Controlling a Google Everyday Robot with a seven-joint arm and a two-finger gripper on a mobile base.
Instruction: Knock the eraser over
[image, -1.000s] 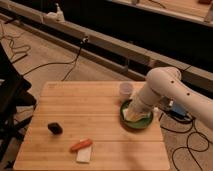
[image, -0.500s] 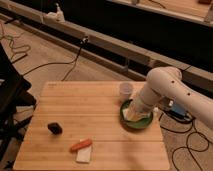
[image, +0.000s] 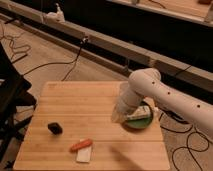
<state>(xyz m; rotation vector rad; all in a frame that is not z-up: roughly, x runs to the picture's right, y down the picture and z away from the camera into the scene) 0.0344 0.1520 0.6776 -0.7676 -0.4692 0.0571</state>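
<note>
Wooden slats form the square table (image: 75, 107) on which a Google Everyday Robot works over a scatter of small objects. The machine's white arm (image: 165, 92) reaches in from the right, bends at a rounded elbow above the table's far right part and angles down toward the board. Its gripper (image: 118, 116) hangs at the left edge of the green plate (image: 145, 125), low over the wood; whether it is clenched or released cannot be told, and nothing can be made out in its grasp.

On the plate, near the table's right edge, rests a white-and-green block (image: 138, 117). The eraser (image: 55, 128), a small black block, sits on the left part of the table, well apart from the gripper and the plate, with bare wood between them. Whether it stands on end or lies flat cannot be told. Nearer the front edge, to the eraser's right, an orange stick (image: 80, 145) lies at a slant, with a flat white piece (image: 84, 154) just beside it on the front side, the two seemingly touching.

Dark cables (image: 47, 64) trail over the floor behind the table, and a black frame (image: 11, 97) stands at the left.
</note>
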